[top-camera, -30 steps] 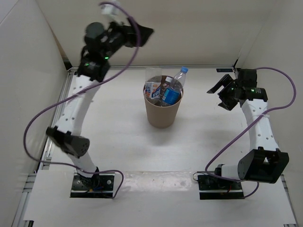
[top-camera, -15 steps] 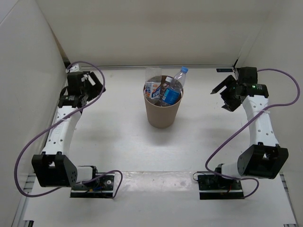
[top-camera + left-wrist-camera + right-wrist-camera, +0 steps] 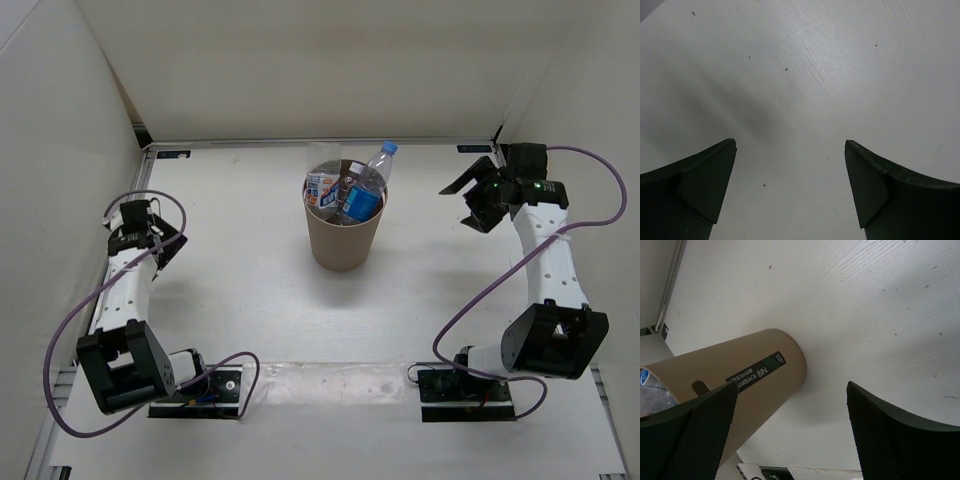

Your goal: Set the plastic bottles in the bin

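White panel walls [image 3: 60,150] close in the left, the back and the right of a white tabletop [image 3: 250,300], which is matte and faintly ridged, with a few small dark specks in the wrist views.

At the left edge, the left end effector [image 3: 150,238] sits low near the wall, well apart from everything else. Its fingers [image 3: 695,185] are spread wide with only bare surface between them. A purple cable [image 3: 70,310] loops beside that arm.

In the middle, toward the back, the bin [image 3: 345,240] stands upright on the tabletop. Its long axis is vertical, its mouth faces up and its tan sides narrow toward the base. All the bottles in view are inside it. The white-and-blue-labelled bottle [image 3: 320,187] sits at the left of the opening. The blue-labelled bottle [image 3: 368,188] leans at the right, its long axis tilted and its cap end rising over the rim toward the far right. Between them is a white cap [image 3: 347,180]; the rest there is too crowded to make out.

To the right, the right end effector [image 3: 470,195] hangs above the tabletop near the right wall, facing the bin with both fingers parted and gripping nothing. Its wrist view shows a dark label [image 3: 757,374] reading "GARBAGE BIN" on the bin's side.
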Controlling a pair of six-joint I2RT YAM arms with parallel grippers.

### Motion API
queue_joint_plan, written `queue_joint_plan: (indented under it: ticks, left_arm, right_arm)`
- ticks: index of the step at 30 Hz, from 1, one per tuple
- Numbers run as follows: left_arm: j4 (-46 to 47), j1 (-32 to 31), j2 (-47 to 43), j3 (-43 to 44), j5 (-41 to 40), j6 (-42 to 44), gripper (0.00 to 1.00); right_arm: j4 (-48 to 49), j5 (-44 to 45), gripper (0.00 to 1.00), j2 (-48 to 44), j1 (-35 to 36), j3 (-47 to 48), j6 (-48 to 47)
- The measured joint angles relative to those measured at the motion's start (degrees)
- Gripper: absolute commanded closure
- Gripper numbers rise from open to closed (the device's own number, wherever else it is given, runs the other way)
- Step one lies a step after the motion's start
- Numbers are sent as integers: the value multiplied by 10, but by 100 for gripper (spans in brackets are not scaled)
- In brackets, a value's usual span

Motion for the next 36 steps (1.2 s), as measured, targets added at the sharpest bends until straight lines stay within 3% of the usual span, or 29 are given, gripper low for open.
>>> queue_joint_plan:
  ticks: [7, 8, 14, 19, 25, 36]
  left_arm:
    - [46, 3, 8, -2, 58, 6, 4]
    - [59, 3, 14, -2, 81, 12, 0]
    - [196, 3, 42, -2, 230, 19, 0]
    - [289, 2, 44, -1, 289, 16, 0]
    - [344, 2, 47, -10, 290, 10, 0]
    - [301, 2, 60, -12, 182, -9, 0]
  right_arm:
    - [9, -16, 10, 0, -16, 0, 1]
    - [11, -17, 10, 1, -18, 0, 1]
    - [15, -29, 10, 16, -21, 0, 4]
    - [15, -34, 10, 39, -26, 0, 7]
    - [15, -36, 10, 53, -38, 0, 9]
    - [20, -47, 10, 52, -63, 0, 5]
